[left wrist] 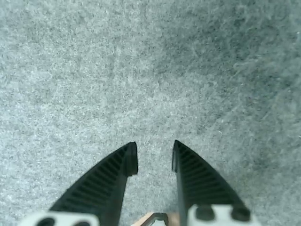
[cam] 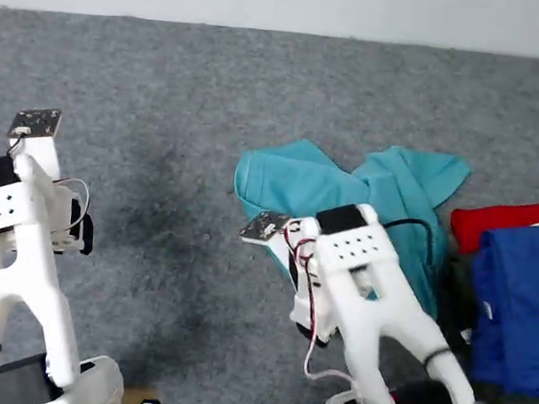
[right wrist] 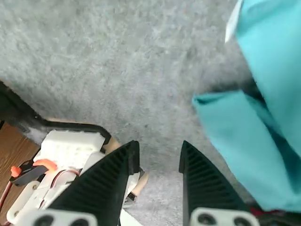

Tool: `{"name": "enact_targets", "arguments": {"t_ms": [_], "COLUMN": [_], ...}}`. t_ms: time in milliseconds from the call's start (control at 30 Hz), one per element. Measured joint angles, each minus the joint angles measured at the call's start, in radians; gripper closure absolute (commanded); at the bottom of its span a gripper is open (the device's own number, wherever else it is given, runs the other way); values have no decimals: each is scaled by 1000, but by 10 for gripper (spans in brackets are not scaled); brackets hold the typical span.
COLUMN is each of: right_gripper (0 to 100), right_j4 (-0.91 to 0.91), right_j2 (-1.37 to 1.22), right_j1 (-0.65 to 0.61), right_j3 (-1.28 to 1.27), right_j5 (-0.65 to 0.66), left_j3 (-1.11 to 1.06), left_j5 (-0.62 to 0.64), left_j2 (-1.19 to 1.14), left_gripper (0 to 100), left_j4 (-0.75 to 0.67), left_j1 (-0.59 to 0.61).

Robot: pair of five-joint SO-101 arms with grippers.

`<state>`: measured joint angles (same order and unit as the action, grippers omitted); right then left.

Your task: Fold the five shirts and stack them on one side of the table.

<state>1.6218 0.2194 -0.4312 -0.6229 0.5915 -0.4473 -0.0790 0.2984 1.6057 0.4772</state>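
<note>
My left gripper (left wrist: 154,150) is partly open and holds nothing. Its two black ribbed fingers (left wrist: 110,181) point down at bare grey table (left wrist: 150,70) with a clear gap between the tips. In the high view the left arm (cam: 16,224) stands at the table's left side, well apart from all cloth. My right gripper (right wrist: 159,148) is likewise partly open and empty (its jaws are set about as wide as the left pair), positioned over grey table surface just beside the teal shirt (right wrist: 268,94), without touching it. The teal shirt (cam: 348,186) lies crumpled and unfolded near the table's middle, and the right arm (cam: 367,280) covers its near part in the high view. At the table's right edge sits a stack: a blue shirt (cam: 524,306) lies on top, a red shirt (cam: 504,222) shows beyond its far edge, and dark cloth (cam: 458,285) shows at the side towards the teal shirt.
</note>
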Motion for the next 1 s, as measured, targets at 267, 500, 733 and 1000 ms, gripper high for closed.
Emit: {"name": "enact_targets", "arguments": {"t_ms": [267,500,733,1000], "right_gripper": [848,848,848,850], "right_j4": [-175,-157,-298,-391], "right_j2": [-114,-118,-121,-120], "right_j1": [64,69,135,158], "right_j3": [2,69,51,-92], "right_j5": [0,0,0,38], "left_j3": [0,0,0,0], "left_j5": [0,0,0,0], "left_j2": [0,0,0,0], "left_gripper": [878,878,878,878], "left_j4": [0,0,0,0], "left_j1": [0,0,0,0]}}
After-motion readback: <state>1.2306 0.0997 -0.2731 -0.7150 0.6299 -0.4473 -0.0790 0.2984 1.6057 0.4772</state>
